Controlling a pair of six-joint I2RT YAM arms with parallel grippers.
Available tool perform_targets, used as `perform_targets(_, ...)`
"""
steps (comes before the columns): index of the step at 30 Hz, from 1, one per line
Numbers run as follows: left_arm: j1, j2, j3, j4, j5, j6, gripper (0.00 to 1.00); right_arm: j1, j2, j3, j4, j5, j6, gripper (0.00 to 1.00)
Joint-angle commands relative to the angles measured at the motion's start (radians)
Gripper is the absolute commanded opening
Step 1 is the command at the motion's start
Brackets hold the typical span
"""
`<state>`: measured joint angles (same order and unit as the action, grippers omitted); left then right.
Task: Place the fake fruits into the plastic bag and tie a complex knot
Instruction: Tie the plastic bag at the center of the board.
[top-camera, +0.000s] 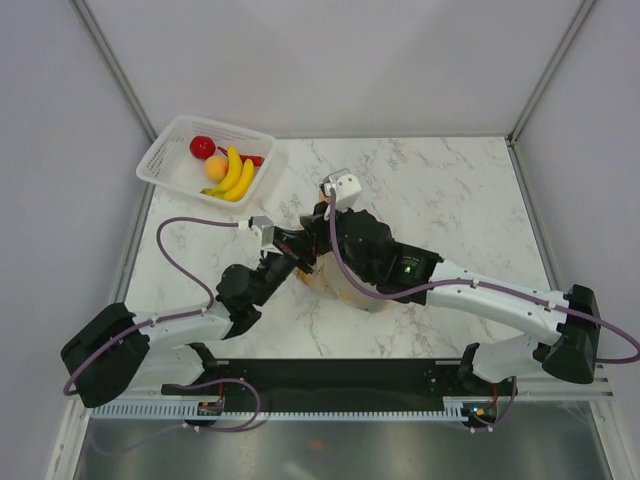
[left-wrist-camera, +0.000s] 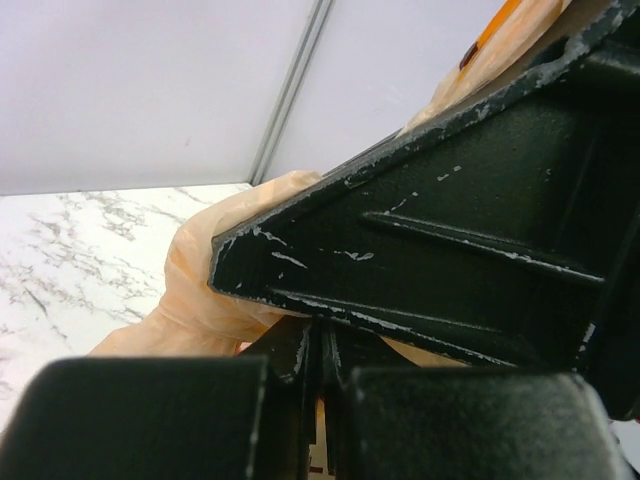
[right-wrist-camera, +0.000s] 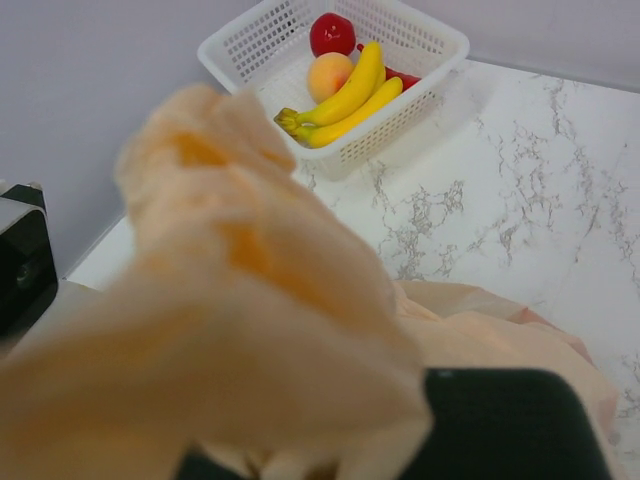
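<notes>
The peach plastic bag (top-camera: 345, 297) lies at the table's middle, mostly hidden under both arms. My left gripper (left-wrist-camera: 322, 335) is shut at the bag's gathered top, with bag plastic (left-wrist-camera: 200, 290) bulging on both sides of its tips. My right gripper (top-camera: 316, 226) crosses right above it, and bunched bag plastic (right-wrist-camera: 250, 300) covers its shut fingers. Any knot is hidden where the grippers meet. Fake fruits lie in the white basket (top-camera: 165, 165): a red apple (top-camera: 202, 147), a peach (top-camera: 216, 166), bananas (top-camera: 235, 175) and a red chili (top-camera: 255, 160).
The basket (right-wrist-camera: 420, 120) stands at the table's far left corner, by the wall. White walls close the table at the back and on both sides. The right gripper's black body (left-wrist-camera: 450, 230) fills much of the left wrist view.
</notes>
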<state>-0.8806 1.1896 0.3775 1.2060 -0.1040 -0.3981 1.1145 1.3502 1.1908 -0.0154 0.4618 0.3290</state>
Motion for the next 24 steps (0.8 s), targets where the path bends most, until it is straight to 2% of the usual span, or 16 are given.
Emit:
perform_targets(1, -0.008, -0.019, 0.029, 0.108, 0.061, -0.073, 0.03, 0.031, -0.013, 0.064, 0.063, -0.026, 0.061, 0.0)
perform_targets(4, -0.008, -0.024, 0.034, 0.087, -0.008, -0.102, 0.09, 0.03, -0.031, 0.064, 0.045, -0.06, 0.065, 0.0)
perform_targets(7, -0.006, -0.031, 0.069, 0.009, -0.023, -0.1, 0.22, 0.028, -0.054, 0.072, 0.02, -0.155, 0.059, 0.0)
perform_targets(8, -0.006, -0.033, 0.078, -0.008, -0.016, -0.084, 0.32, 0.024, -0.06, 0.073, 0.017, -0.226, 0.058, 0.0)
perform_targets(10, -0.006, -0.045, 0.095, -0.042, -0.014, -0.064, 0.43, 0.005, -0.075, 0.07, 0.017, -0.291, 0.067, 0.0)
perform_targets(11, -0.008, -0.053, 0.098, -0.084, -0.017, -0.05, 0.62, -0.002, -0.08, 0.064, 0.017, -0.313, 0.07, 0.0)
perform_targets(13, -0.006, -0.093, 0.107, -0.146, -0.033, -0.041, 0.75, -0.028, -0.086, 0.059, 0.017, -0.365, 0.073, 0.0)
perform_targets(14, -0.008, -0.111, 0.115, -0.263, -0.033, -0.036, 0.81, -0.038, -0.089, 0.05, 0.017, -0.368, 0.071, 0.0)
perform_targets(17, -0.006, -0.2, 0.179, -0.521, -0.034, -0.034, 0.86, -0.088, -0.102, 0.032, 0.019, -0.411, 0.071, 0.0)
perform_targets(18, -0.008, -0.221, 0.201, -0.7, -0.034, -0.033, 0.86, -0.114, -0.105, 0.027, 0.02, -0.44, 0.064, 0.0)
perform_targets(20, -0.008, -0.295, 0.222, -0.805, -0.04, -0.028, 0.86, -0.14, -0.117, 0.006, 0.035, -0.46, 0.042, 0.0)
perform_targets(22, -0.009, -0.352, 0.224, -0.936, -0.048, -0.028, 0.88, -0.2, -0.129, -0.008, 0.046, -0.55, 0.036, 0.0)
perform_targets(24, -0.009, -0.427, 0.238, -1.081, -0.049, -0.021, 0.97, -0.251, -0.137, -0.025, 0.055, -0.589, 0.027, 0.0)
